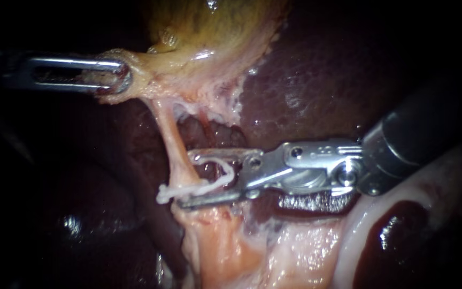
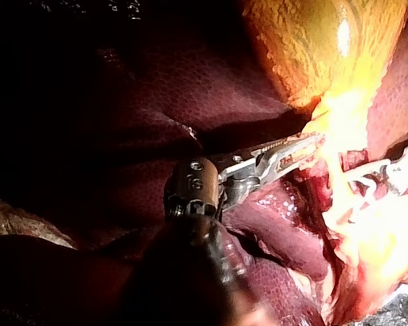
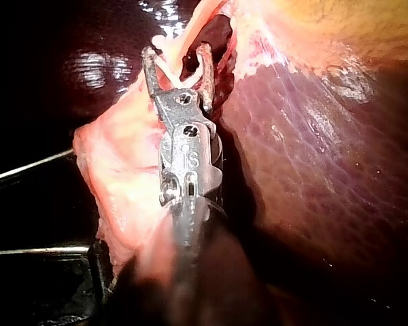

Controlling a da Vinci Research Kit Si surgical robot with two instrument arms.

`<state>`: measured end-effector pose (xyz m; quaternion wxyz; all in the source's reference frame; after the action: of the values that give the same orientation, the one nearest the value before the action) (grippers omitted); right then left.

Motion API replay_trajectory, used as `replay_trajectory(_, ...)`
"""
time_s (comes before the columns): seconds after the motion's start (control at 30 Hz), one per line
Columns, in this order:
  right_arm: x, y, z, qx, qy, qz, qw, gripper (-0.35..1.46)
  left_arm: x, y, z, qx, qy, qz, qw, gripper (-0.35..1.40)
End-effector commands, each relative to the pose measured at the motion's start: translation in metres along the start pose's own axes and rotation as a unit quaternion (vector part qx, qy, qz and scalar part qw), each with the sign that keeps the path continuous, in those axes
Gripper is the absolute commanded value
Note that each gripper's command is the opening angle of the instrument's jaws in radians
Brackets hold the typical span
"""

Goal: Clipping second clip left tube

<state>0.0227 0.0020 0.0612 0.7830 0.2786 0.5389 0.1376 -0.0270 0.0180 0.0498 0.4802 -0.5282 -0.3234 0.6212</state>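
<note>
Endoscope view: left tool [image 1: 116, 75] in from the left, its slotted jaws clamped together on the pale lower edge of the gallbladder [image 1: 209, 32], just beside the top end of the left tube [image 1: 172, 139]. Left tube drawn taut, slanting down from that edge to the pale pink tissue [image 1: 220, 241] below, with dark liver [image 1: 322, 80] behind and to the right.

Right tool [image 1: 188, 179] in from the right, jaws parted, one above and one below, tips reaching the left tube. White clip [image 1: 209, 185] in the gap between those jaws, bent end toward the tool's hinge, one long leg crossing the tube and poking out past it on the far side. Clip around the tube or merely against it: impossible to tell.

Left wrist view: left tool [image 2: 296, 146] gripping brightly lit tissue at the lower end of the gallbladder [image 2: 313, 47], right tool [image 2: 377, 178] ahead of it, well apart.

Right wrist view: right tool [image 3: 177, 58] with jaws spread, white clip [image 3: 170, 71] between them, left tube [image 3: 190, 30] passing at the tips, liver [image 3: 313, 156] beside the shaft.
</note>
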Motion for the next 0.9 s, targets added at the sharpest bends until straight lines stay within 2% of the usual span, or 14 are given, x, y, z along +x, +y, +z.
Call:
replay_trajectory(0.03, 0.0001, -0.0001, 0.0004, 0.003, 0.004, 0.004, 1.0000, 0.50, 0.0000, 0.0000, 0.0000, 0.000, 0.000, 0.000, 1.0000, -0.35)
replay_trajectory(0.3, 0.0013, -0.0006, 0.0033, 0.036, 0.032, 0.005, 0.9988, 0.50, -0.0001, 0.0000, 0.0001, 0.000, 0.000, 0.000, 1.0000, -0.35)
replay_trajectory(0.37, 0.0016, -0.0013, 0.0033, 0.050, 0.045, 0.009, 0.9977, 0.50, -0.0001, 0.0000, 0.0001, 0.000, 0.000, 0.000, 1.0000, -0.35)
replay_trajectory(0.5, 0.0026, -0.0029, 0.0027, 0.073, 0.055, 0.005, 0.9958, 0.50, -0.0001, 0.0000, 0.0000, 0.000, 0.000, 0.000, 1.0000, -0.35)
replay_trajectory(0.67, 0.0036, -0.0039, 0.0024, 0.082, 0.069, 0.021, 0.9941, 0.49, -0.0001, 0.0000, 0.0000, 0.000, 0.000, 0.000, 1.0000, -0.35)
replay_trajectory(0.8, 0.0035, -0.0038, 0.0026, 0.082, 0.068, 0.047, 0.9932, 0.41, -0.0001, 0.0000, 0.0000, 0.000, 0.000, 0.000, 1.0000, -0.35)
replay_trajectory(0.9, 0.0034, -0.0035, 0.0024, 0.069, 0.069, 0.063, 0.9932, 0.34, -0.0001, 0.0000, 0.0000, 0.000, 0.000, 0.000, 1.0000, -0.35)
